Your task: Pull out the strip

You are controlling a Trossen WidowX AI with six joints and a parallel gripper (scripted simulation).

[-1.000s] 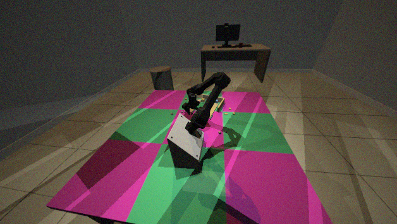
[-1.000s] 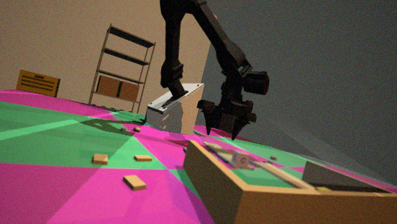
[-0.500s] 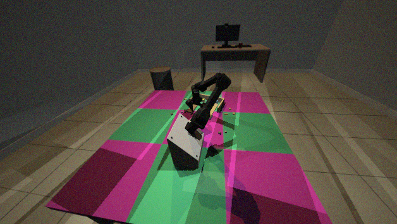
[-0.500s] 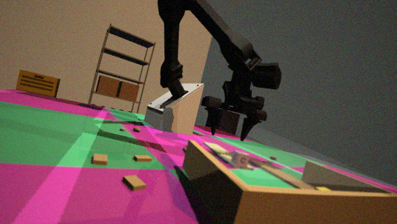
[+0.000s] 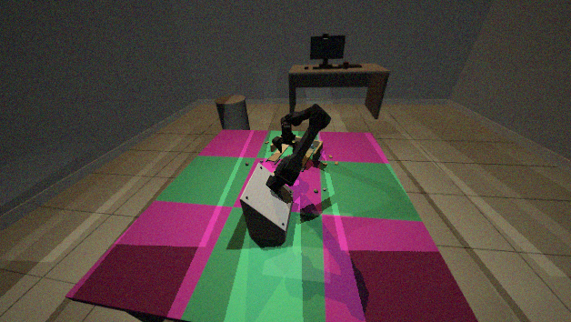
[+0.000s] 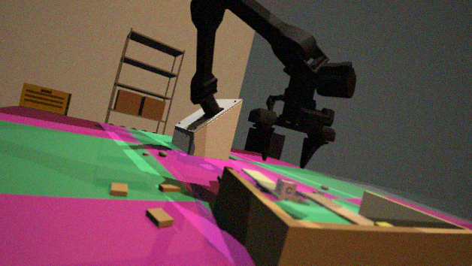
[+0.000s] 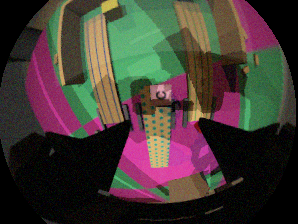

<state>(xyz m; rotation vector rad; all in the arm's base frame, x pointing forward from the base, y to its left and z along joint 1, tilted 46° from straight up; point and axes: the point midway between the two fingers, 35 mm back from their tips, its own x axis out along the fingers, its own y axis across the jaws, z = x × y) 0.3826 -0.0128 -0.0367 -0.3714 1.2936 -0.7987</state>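
The labelled cube [image 6: 286, 188] [image 7: 161, 93], pinkish with a dark C, sits at the far end of the pale strip with teal dots [image 7: 159, 145] and seems to rest on it. The strip's other end runs out toward my gripper's side. Two lined wooden strips lie apart from it, a left strip [image 7: 100, 65] and a right strip [image 7: 196, 50]. My gripper [image 6: 283, 164] [image 7: 165, 121] is open and empty, its fingers pointing down above the strips. In the wrist view the dotted strip shows between the fingertips. What is under the cube is partly hidden by shadow.
Wooden walls [image 6: 346, 244] [image 7: 71, 45] stand around the strips' far part. Dark upright rails [image 7: 185, 113] stand beside the strips. A small yellow block [image 7: 109, 6] lies at the far end. Small tan blocks [image 6: 119, 188] lie outside the walls. A white-topped slanted box [image 5: 265, 197] [image 6: 216, 131] stands by the arm's base.
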